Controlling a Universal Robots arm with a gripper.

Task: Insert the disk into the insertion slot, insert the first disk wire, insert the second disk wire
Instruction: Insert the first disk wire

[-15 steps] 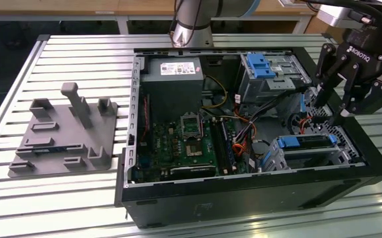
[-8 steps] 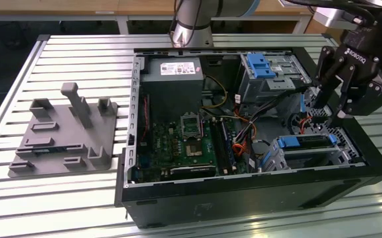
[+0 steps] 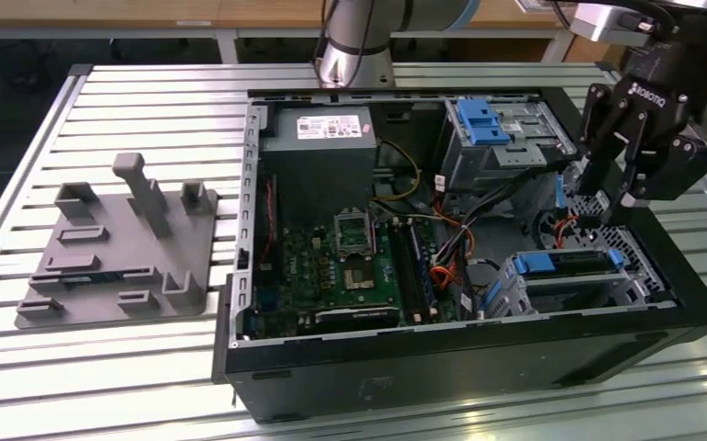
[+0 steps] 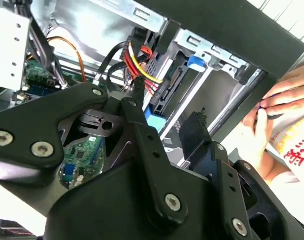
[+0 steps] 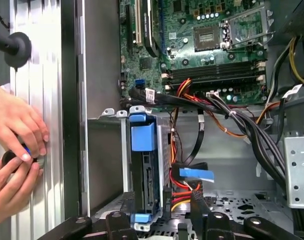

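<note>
Disk [image 3: 562,263] sat in insertion slot [image 3: 639,274]. Gripper [image 5: 182,197] stood released, jaws apart, beside red-yellow wires [image 5: 175,181]. First wrist view recorded a person's hands [image 5: 15,125]; exterior view, a grey fixture [image 3: 121,248].

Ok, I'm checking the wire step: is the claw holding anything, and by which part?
No, nothing. The claw is down among the red and yellow wires beside the disk, but it does not grip them.

Slatted metal table [image 3: 145,92]; wooden desks [image 3: 108,11] behind.
</note>
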